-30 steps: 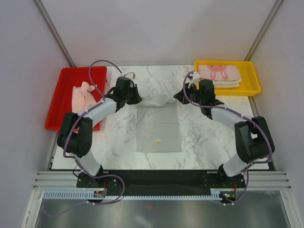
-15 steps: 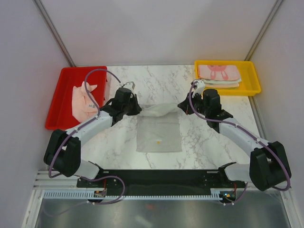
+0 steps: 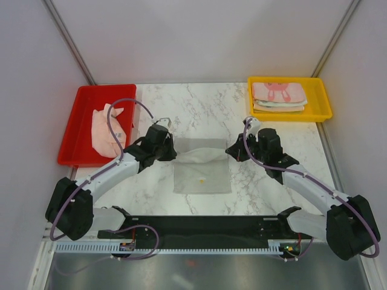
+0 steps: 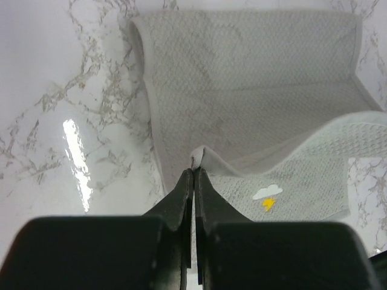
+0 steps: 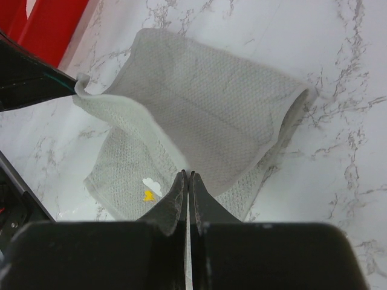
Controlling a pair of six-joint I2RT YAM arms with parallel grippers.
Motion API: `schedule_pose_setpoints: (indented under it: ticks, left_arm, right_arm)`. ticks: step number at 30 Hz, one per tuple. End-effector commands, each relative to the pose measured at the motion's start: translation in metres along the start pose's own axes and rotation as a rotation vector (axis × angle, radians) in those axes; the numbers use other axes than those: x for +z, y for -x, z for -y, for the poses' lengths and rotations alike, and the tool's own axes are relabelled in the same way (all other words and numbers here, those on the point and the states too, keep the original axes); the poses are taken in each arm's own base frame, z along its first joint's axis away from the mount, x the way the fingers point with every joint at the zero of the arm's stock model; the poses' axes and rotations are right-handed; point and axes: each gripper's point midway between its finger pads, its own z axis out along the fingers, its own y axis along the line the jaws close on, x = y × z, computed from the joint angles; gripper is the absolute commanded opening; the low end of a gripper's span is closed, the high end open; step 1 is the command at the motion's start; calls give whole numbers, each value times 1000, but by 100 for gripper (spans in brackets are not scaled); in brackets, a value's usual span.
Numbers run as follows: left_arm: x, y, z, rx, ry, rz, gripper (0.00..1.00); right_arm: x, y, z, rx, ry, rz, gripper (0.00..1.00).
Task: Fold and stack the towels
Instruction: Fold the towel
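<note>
My left gripper (image 4: 195,170) and right gripper (image 5: 188,175) pinch the towel's (image 3: 202,175) corners tight, raised to fold it in half.

Bright, even light from above in the top view — shadows soft and faint. On the left wrist view a white glare streak sits on the glossy table (image 4: 75,160). Both wrist views go dark and blurry along the bottom edge.

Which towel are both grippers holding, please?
The pale green towel mid-table; the pink one lies in the red tray, the rest in the yellow tray.
</note>
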Motion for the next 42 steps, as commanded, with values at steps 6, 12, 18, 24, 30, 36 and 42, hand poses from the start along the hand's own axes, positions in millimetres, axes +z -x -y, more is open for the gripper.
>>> schedule_pose_setpoints:
  ticks: [6,12,18,24,30,36,42]
  left_arm:
    - [-6,-28,3,-38,-26,-41,2]
    - [-11,-27,6,-44,-45,-29,2]
    - [-27,-14,21,-66,-102,13,2]
    - [-38,-20,25,-93,-131,19,2]
    - [-33,-52,24,-99,-124,-38,2]
    - [-23,-83,12,-96,-83,-97,2]
    - [-23,-93,8,-86,-71,-116,2]
  right_arm:
    - [-8,-15,-8,18,28,-9,0]
    - [-14,-9,-10,11,21,12,0]
    - [-22,6,-18,4,27,52,0]
    - [-32,1,-22,22,44,71,0]
    - [-34,-27,-16,72,43,37,0]
    - [-33,-51,-17,142,77,-1,0]
    - [-33,-75,-6,209,25,-61,0]
